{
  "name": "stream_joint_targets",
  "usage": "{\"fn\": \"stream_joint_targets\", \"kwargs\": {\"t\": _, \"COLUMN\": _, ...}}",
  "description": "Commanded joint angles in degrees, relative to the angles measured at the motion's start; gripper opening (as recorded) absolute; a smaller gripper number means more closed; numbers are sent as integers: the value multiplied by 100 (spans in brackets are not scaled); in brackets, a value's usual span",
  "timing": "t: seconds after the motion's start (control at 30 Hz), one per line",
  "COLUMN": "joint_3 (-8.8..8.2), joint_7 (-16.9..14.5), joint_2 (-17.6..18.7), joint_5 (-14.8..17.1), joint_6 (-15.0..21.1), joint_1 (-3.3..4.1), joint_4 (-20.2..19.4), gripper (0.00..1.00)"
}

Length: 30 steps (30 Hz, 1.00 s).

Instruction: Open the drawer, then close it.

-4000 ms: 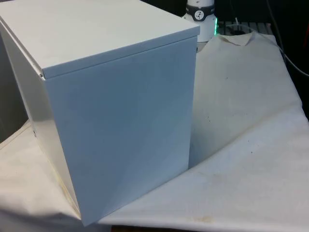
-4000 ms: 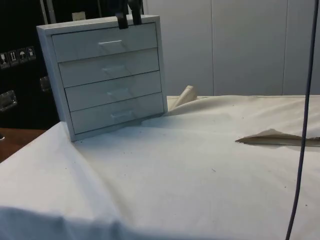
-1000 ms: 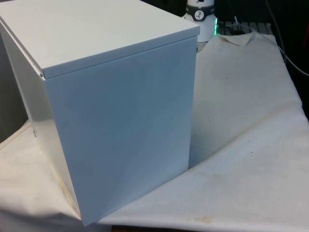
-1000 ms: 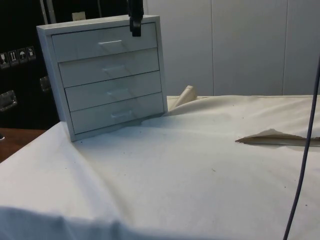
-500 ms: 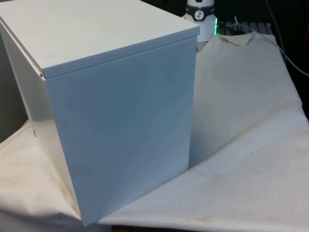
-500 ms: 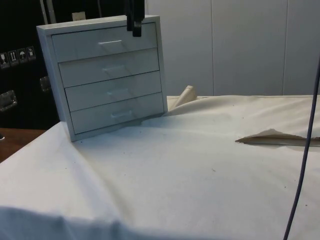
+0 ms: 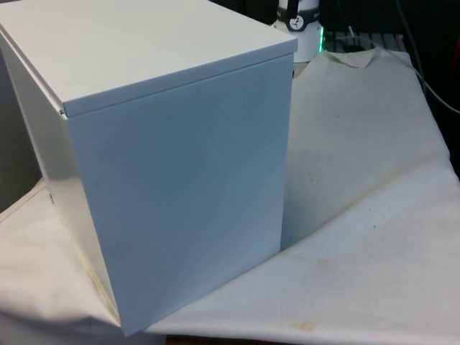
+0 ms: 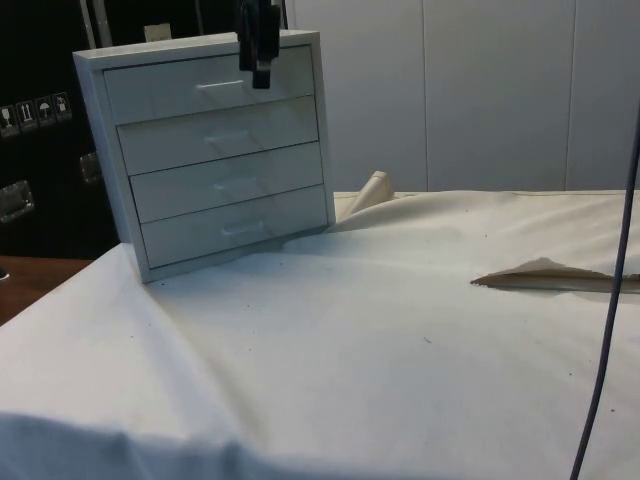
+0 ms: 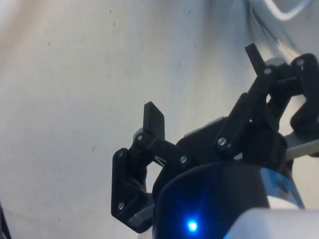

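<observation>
White four-drawer chest (image 8: 215, 160) sits at the far corner of the white-cloth table (image 8: 400, 330) in the side view; all four drawers flush shut. Front view gets its plain side panel (image 7: 180, 194). Black two-finger gripper (image 8: 260, 55) hangs in front of the top drawer (image 8: 210, 85), just beside its handle (image 8: 220, 86). In the wrist view, gripper (image 9: 204, 84) fingers are spread wide, holding nothing, cloth beneath.

No words, brand names or numbers being made out anywhere, a row of small white handling pictograms (image 8: 37, 112) being shown on a dark case behind the chest of drawers (image 8: 215, 150) in the side view, their meaning not being readable
</observation>
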Motion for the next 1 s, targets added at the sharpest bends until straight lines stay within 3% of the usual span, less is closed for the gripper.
{"fn": "stream_joint_targets", "kwargs": {"t": 0.0, "joint_3": 0, "joint_7": -46, "joint_2": -6, "joint_5": 0, "joint_6": 149, "joint_1": 6, "joint_4": -40, "gripper": 100}}
{"fn": "stream_joint_targets", "kwargs": {"t": 0.33, "joint_3": 74, "joint_7": -126, "joint_2": 23, "joint_5": 0, "joint_6": 286, "joint_1": 23, "joint_4": -92, "gripper": 100}}
{"fn": "stream_joint_targets", "kwargs": {"t": 0.47, "joint_3": 97, "joint_7": -195, "joint_2": 52, "joint_5": -11, "joint_6": 510, "joint_1": 40, "joint_4": -155, "gripper": 100}}
{"fn": "stream_joint_targets", "kwargs": {"t": 0.97, "joint_3": 80, "joint_7": -384, "joint_2": 395, "joint_5": -52, "joint_6": 837, "joint_1": 23, "joint_4": -34, "gripper": 100}}
